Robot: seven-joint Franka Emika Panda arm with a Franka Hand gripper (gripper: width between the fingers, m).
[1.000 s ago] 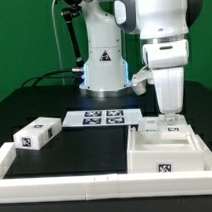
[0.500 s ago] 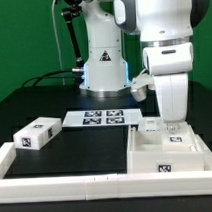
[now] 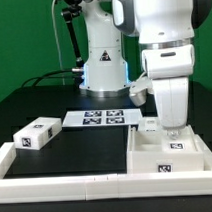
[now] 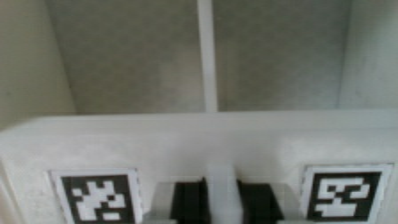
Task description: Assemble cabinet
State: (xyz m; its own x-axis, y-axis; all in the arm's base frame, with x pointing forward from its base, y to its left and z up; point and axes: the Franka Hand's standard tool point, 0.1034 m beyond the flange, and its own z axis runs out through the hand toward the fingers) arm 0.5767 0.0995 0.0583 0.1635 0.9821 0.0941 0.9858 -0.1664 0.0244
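Note:
The cabinet's open box body (image 3: 166,156) stands at the exterior view's right, with a tag on its front wall. My gripper (image 3: 173,131) reaches down into it and is shut on a small white tagged block (image 3: 177,144). In the wrist view the two dark fingers (image 4: 187,200) stand close together on a thin white rib of that block (image 4: 196,150), which carries a tag on each side. Beyond it are the body's grey floor and a white divider (image 4: 206,50). A second white tagged block (image 3: 37,133) lies at the exterior view's left.
The marker board (image 3: 103,118) lies flat at mid-table in front of the robot base (image 3: 102,69). Low white border rails (image 3: 67,182) run along the front and the left side. The table top is black.
My gripper has moved level toward the exterior camera, and the small block has gone with it. The body and the left block have not moved.

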